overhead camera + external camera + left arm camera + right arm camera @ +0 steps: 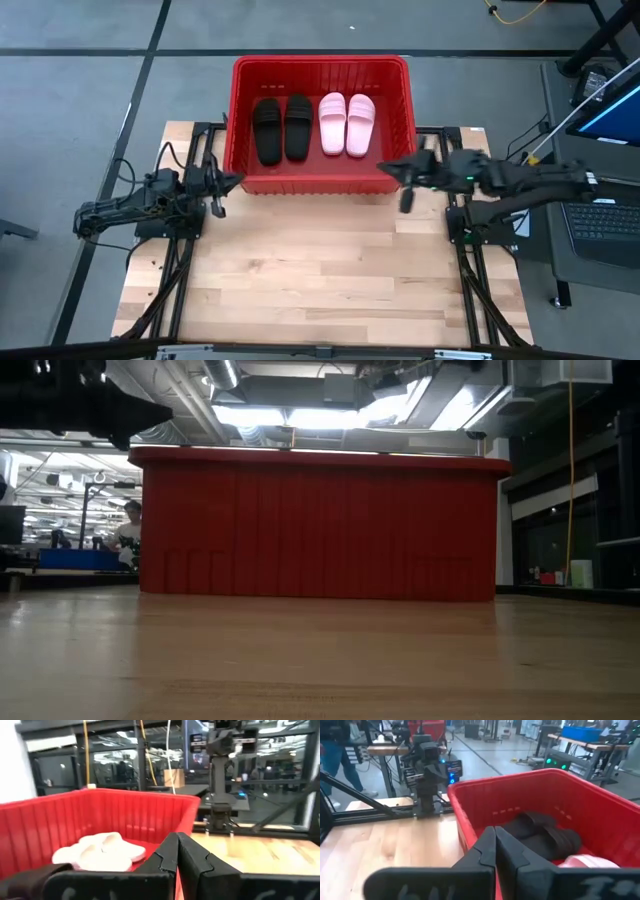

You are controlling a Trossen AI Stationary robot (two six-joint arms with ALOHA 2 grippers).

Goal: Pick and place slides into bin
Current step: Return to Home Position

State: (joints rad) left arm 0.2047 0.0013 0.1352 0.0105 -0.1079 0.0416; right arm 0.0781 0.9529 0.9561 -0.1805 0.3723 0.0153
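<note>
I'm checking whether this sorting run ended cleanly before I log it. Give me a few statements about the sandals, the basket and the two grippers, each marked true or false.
1. Both matte black slides and both light pink slides lie inside the red slotted plastic bin. True.
2. In the high view, the black pair lies to the right of the pink pair. False: the black pair lies to the left of the pink pair.
3. The left gripper is shut and empty. True.
4. The right gripper clamps a pink slide. False: it is shut on nothing, outside the bin by its near right corner.
</note>
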